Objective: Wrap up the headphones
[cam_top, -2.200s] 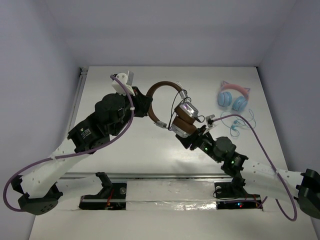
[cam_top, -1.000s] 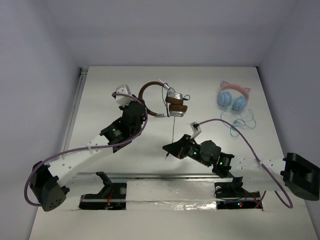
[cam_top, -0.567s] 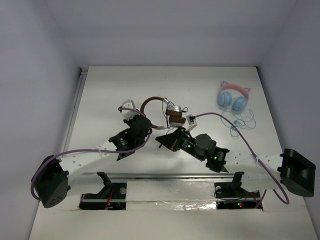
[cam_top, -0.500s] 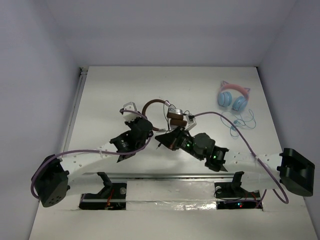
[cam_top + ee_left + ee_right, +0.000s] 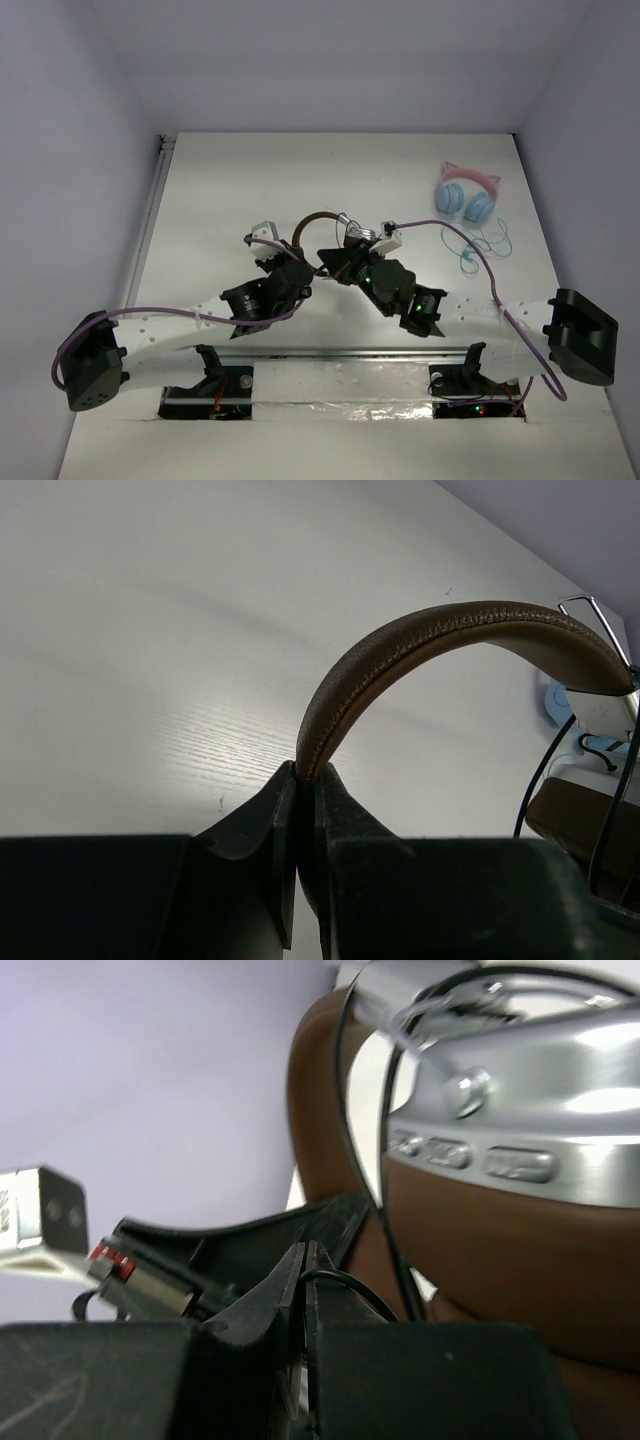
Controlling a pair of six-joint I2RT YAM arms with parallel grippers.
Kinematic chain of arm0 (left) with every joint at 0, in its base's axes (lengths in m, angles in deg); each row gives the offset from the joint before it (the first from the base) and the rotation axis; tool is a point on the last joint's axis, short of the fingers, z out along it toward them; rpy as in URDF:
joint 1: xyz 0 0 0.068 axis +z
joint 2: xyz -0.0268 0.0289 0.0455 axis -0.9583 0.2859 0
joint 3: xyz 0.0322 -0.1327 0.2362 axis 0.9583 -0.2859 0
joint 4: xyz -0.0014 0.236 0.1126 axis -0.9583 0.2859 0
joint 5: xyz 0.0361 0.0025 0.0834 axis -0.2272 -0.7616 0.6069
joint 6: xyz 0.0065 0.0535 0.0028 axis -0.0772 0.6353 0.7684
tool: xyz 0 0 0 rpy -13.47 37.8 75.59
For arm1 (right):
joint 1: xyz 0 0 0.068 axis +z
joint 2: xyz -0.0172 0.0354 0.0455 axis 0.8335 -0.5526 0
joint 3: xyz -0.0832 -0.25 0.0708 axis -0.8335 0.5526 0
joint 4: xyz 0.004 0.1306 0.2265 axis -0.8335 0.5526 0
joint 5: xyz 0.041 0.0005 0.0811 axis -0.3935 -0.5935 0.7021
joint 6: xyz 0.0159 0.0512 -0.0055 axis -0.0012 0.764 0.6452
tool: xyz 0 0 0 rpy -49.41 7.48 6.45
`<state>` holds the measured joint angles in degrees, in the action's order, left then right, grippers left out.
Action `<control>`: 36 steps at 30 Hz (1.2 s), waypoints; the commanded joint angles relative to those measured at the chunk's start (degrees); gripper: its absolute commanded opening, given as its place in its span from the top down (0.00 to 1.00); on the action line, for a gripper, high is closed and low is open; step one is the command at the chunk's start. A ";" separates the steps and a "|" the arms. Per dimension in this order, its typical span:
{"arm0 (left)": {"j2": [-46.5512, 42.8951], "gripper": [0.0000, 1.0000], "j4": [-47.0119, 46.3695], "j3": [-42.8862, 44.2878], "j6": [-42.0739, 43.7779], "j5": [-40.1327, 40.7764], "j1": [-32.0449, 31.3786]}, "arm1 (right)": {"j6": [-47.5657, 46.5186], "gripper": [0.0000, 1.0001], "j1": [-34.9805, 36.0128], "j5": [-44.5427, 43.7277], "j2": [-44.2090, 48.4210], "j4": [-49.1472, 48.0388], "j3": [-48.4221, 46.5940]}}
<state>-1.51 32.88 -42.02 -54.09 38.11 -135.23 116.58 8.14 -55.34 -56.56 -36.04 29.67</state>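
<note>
- Headphones (image 5: 322, 220): sat over mid-desk (image 5: 220, 180), suspended between both grippers; whether the cups touched the surface could not be told.
- Left gripper (image 5: 305, 775): pressed together on the lower end of the headband (image 5: 420, 640), which arched up and away to the right.
- Right gripper (image 5: 303, 1255): pinched the cable (image 5: 345, 1110) just beside the ear cup (image 5: 520, 1070).
- Progress, judged: wrapping under way. One strand ran up across the cup side; the number of turns laid could not be counted. Remaining slack, and any tucking of the end, looked still to do.
- Headband: brown leather, pebbled grain, stitched edge, smooth curve.
- Ear cup: polished silver metal, rounded, with a row of small oblong buttons and a wire yoke.
- Ear pad (image 5: 500, 1250): brown leather, soft and thick.
- Cable: thin, black, limp.
- Cat-ear pair (image 5: 467, 195): pink and blue, lying well apart at far right, not involved.
</note>
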 commanded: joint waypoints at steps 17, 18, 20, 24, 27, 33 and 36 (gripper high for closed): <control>0.97 1.00 4.02 5.53 -3.08 2.44 -3.02 | 0.59 0.97 0.53 -19.70 -11.55 9.34 -9.89; 1.32 1.00 4.71 5.79 -3.08 2.44 -3.02 | 0.85 0.97 0.53 -19.79 -12.08 9.97 -11.02; 1.94 1.00 5.25 6.58 -2.64 2.97 -3.02 | 0.85 0.95 0.53 -19.27 -13.66 10.85 -11.73; 4.22 1.00 5.94 9.57 1.40 3.76 -3.02 | -0.37 0.93 0.53 -15.42 -16.82 13.75 -14.63; 6.15 1.00 6.04 10.72 2.90 4.47 -2.41 | 0.76 0.93 0.53 -11.81 -17.97 15.16 -15.26; 4.49 1.00 2.17 9.05 5.27 -1.24 3.48 | 1.03 0.89 0.53 -7.93 -17.53 15.77 -13.41; 4.93 1.00 2.26 10.19 7.37 -3.70 6.20 | 0.51 0.78 0.53 -6.27 -15.52 16.65 -12.80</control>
<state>4.91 41.82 -35.46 -47.49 37.02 -130.95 117.41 8.14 -63.80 -73.70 -21.39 17.19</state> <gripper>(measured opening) 0.043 0.210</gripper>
